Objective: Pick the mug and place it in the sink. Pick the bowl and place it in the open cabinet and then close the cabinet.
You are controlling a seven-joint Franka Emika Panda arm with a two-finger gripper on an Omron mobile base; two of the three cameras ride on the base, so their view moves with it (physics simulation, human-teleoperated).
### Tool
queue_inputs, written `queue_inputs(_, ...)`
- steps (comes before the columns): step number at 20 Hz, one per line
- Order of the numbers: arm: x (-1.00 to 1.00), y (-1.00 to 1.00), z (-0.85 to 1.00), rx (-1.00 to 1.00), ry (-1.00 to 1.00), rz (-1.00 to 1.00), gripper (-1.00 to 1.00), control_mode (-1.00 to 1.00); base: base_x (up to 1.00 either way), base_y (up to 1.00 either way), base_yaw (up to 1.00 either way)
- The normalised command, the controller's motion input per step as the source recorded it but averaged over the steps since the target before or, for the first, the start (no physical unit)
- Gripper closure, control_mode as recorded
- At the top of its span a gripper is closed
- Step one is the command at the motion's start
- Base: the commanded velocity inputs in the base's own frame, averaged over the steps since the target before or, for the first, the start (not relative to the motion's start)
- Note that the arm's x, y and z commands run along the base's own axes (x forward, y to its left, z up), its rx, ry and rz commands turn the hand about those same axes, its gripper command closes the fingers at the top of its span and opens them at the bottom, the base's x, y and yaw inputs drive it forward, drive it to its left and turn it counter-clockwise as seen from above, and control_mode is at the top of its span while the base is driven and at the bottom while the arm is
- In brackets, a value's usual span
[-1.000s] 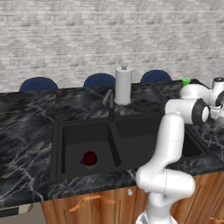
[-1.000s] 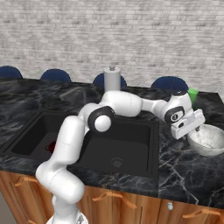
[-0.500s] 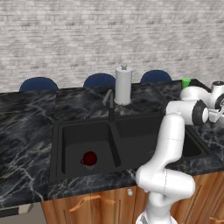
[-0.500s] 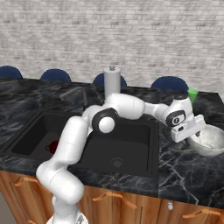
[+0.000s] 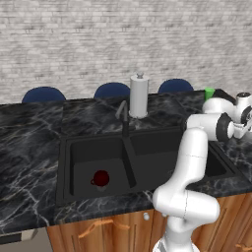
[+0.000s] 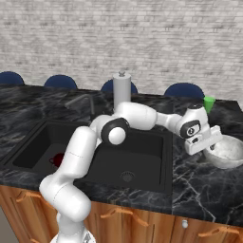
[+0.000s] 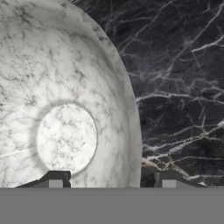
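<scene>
Claw [image 6: 207, 148] down at the near rim of the bowl [image 6: 228, 151] — one fingertip [image 7: 54, 179] inside the rim, the other [image 7: 169, 179] outside over the black marble bench [image 7: 179, 83]. Not clenched on the rim, merely straddling it. Far off along the arm from the claw, mug [image 5: 101, 178] lying in a basin of the sink [image 5: 74, 162] — small green cup [image 6: 209, 103] just behind the claw.

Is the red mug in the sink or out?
In. The mug sits on the floor of the sink's left basin.
</scene>
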Motion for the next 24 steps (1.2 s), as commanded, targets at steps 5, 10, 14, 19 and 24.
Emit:
queue_inputs(5,-0.23,0.08,-0.16,0.00,0.05,0.00,1.00,-1.00,0.00,0.00,0.00)
queue_inputs(10,-0.16,0.15,0.05,0.00,0.11,0.00,1.00,-1.00,0.00,0.00,0.00)
queue_inputs(14,-0.40,0.10,0.91,0.05,0.20,0.02,1.00,-1.00,0.00,0.00,0.00)
queue_inputs(19,-0.34,0.05,1.00,0.19,0.14,0.15,1.00,-1.00,0.00,0.00,0.00)
queue_inputs(24,-0.22,0.40,0.88,0.17,-0.02,0.28,1.00,-1.00,0.00,0.00,0.00)
